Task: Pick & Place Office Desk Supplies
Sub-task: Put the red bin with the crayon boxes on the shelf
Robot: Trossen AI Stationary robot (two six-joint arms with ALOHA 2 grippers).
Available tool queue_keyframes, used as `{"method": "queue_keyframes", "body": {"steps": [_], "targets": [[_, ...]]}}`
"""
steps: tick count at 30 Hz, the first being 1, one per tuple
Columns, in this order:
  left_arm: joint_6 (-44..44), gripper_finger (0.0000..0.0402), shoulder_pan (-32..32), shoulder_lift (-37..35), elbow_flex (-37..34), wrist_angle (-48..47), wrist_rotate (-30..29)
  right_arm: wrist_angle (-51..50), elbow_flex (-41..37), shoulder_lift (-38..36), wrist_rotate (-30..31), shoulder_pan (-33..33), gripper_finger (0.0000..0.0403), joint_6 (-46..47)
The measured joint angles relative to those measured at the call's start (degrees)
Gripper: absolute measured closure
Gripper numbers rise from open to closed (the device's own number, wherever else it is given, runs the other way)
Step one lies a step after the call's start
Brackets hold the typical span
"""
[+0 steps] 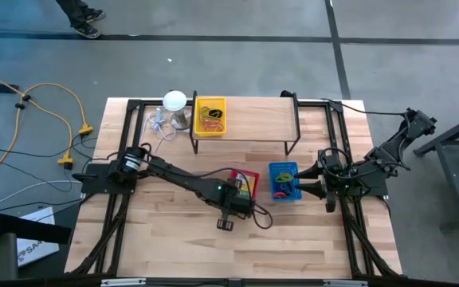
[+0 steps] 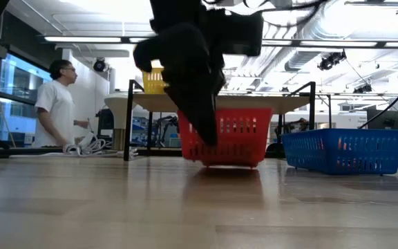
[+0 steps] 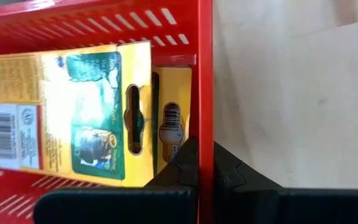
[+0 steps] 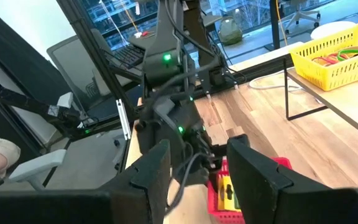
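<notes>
A red basket (image 1: 249, 174) stands mid-table, with two yellow-and-green card boxes (image 3: 73, 106) lying in it. My left gripper (image 3: 204, 165) is shut on the basket's wall and reaches down over it (image 1: 240, 194). My right gripper (image 4: 204, 171) hangs open above the table's right side (image 1: 313, 190), next to a blue basket (image 1: 284, 182) that holds small coloured items. On the raised shelf (image 1: 253, 119), a yellow basket (image 1: 210, 116) holds orange and green rubber bands. My left gripper pinches the top rim of one side wall of the red basket (image 3: 204, 124). One finger (image 3: 185, 167) is inside the basket and the other (image 3: 229, 173) outside. The fingers come from above, slanting down. I cannot tell whether the basket's bottom is off the table.
A white round-topped object (image 1: 174, 101) with a cable sits at the far left by the shelf's black frame leg (image 1: 194, 131). Bare wood lies along the near edge (image 1: 237, 255). A person (image 2: 57, 104) stands in the room beyond the table.
</notes>
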Motion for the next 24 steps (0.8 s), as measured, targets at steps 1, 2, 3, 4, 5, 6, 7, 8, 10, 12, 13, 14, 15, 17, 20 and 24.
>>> {"method": "queue_keyframes", "body": {"steps": [1, 2, 3, 4, 5, 6, 7, 8, 10, 12, 13, 14, 15, 17, 20, 24], "targets": [[0.0, 0.0401, -0.1, -0.4, 0.0, -0.1, 0.1, 0.0, 0.0, 0.0, 0.0, 0.0, 0.0256, 0.0], [0.0, 0.0401, -0.2, -0.9, 0.0, -0.4, 0.0, 0.0, 0.0, 0.0, 0.0, 0.0, 0.0256, 0.0], [0.0, 0.0401, -0.2, -1.4, 0.0, -0.4, 0.0, 0.0, 0.0, 0.0, 0.0, 0.0, 0.0256, 0.0], [0.0, 0.0401, -0.2, -1.9, 0.0, -0.6, 0.0, 0.0, 0.0, 0.0, 0.0, 0.0, 0.0256, 0.0], [0.0, 0.0401, -0.2, -2.3, 0.0, -1.2, -0.1, 0.0, 0.0, 0.0, 0.0, 0.0, 0.0256, 0.0], [0.0, 0.0401, -0.2, -2.8, 0.0, -1.6, -0.1, 0.0, 0.0, 0.0, 0.0, 0.0, 0.0256, 0.0], [0.0, 0.0401, -0.2, -3.3, 0.0, -1.9, -0.4, 0.0, 0.0, 0.0, 0.0, 0.0, 0.0256, 0.0], [-0.1, 0.0401, -0.2, -3.8, 0.0, -2.2, -0.8, 0.0, 0.0, 0.0, 0.0, 0.0, 0.0256, 0.0], [-0.2, 0.0401, -0.2, -4.9, 0.0, -3.2, -1.5, 0.0, 0.0, 0.0, 0.0, 0.0, 0.0256, 0.0], [-0.2, 0.0401, -0.1, -5.8, 0.0, -3.6, -1.7, 0.0, 0.0, 0.0, 0.0, 0.0, 0.0256, 0.0], [-0.2, 0.0401, -0.1, -6.2, 0.0, -4.0, -1.7, 0.0, 0.0, 0.0, 0.0, 0.0, 0.0256, 0.0], [-0.2, 0.0401, -0.1, -6.6, 0.0, -4.3, -1.7, 0.0, 0.0, 0.0, 0.0, 0.0, 0.0256, 0.0], [-0.2, 0.0401, -0.1, -7.0, 0.0, -4.5, -1.7, 0.0, 0.0, 0.0, 0.0, 0.0, 0.0256, 0.0], [-0.2, 0.0401, -0.2, -8.0, 0.0, -5.0, -1.7, 0.0, 0.0, 0.0, 0.0, 0.0, 0.0256, 0.0], [-0.2, 0.0401, -0.2, -9.5, 0.0, -5.8, -1.7, 0.0, 0.0, 0.0, 0.0, 0.0, 0.0256, 0.0], [-0.3, 0.0401, -0.2, -11.3, 0.0, -6.1, -2.1, 0.0, 0.0, 0.0, 0.0, 0.0, 0.0256, 0.0]]}}
